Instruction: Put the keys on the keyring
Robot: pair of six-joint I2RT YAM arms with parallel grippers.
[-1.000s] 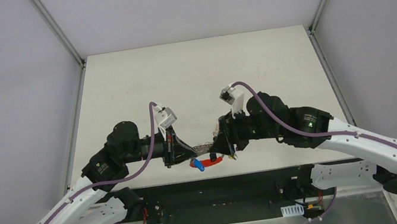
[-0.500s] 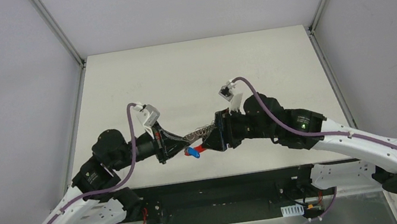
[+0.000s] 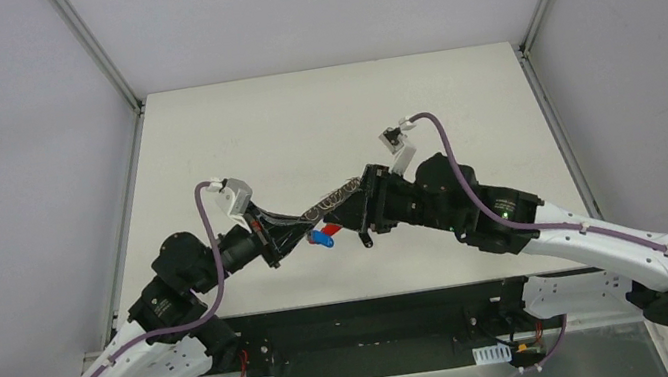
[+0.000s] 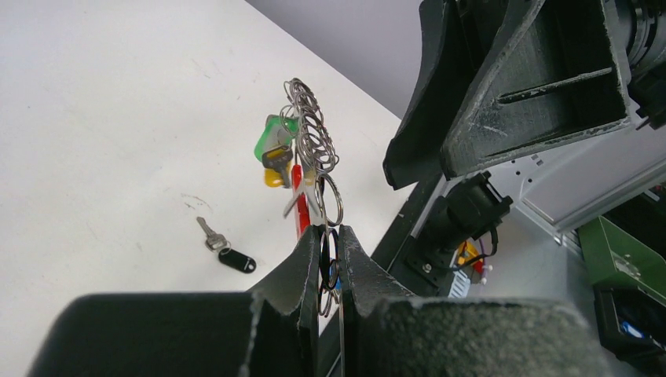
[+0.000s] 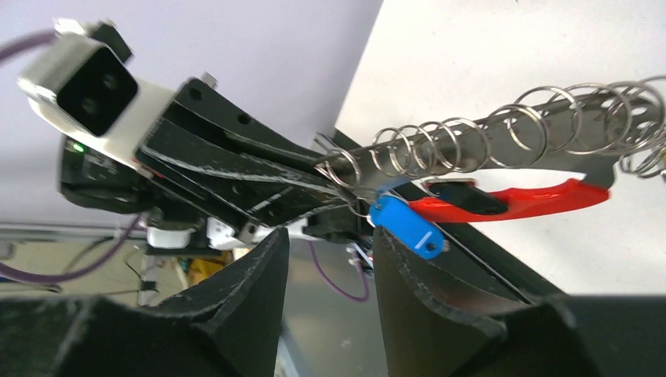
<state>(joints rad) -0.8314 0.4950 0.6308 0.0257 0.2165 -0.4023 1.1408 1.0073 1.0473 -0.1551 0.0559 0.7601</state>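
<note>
The keyring (image 5: 542, 198) held aloft
The left claw (image 4: 328, 236) pinched the keyring's end ring; the right claw (image 5: 328, 236) stood spread, empty; a black-tagged key (image 4: 236, 260) lay on the table (image 4: 94, 118).

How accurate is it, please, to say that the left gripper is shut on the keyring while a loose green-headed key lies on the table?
Nearly right: the loose key on the table has a black tag, as the left wrist view shows. The green-headed key hangs from the keyring. The left gripper is indeed shut on the keyring.
</note>
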